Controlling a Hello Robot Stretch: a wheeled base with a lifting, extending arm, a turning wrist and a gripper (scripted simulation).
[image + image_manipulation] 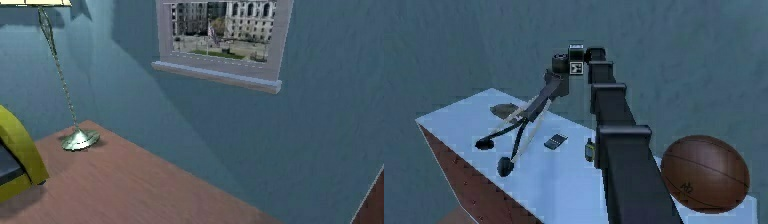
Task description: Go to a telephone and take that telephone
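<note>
a small dark flat slab (556, 142), perhaps the telephone, lies on the pale tabletop (459, 118), its long axis seemingly slanting up-right; which end leads is unclear. the gripper (497, 153) is just left; whether it holds anything, i cannot tell. a brown ball (704, 172) sits right of the arm (619, 135).

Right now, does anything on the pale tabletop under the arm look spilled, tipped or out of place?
Nothing looks spilled or broken. One oddity: a large brown ball seems to sit at the right end of the pale tabletop, beside the dark arm, and might roll.
</note>
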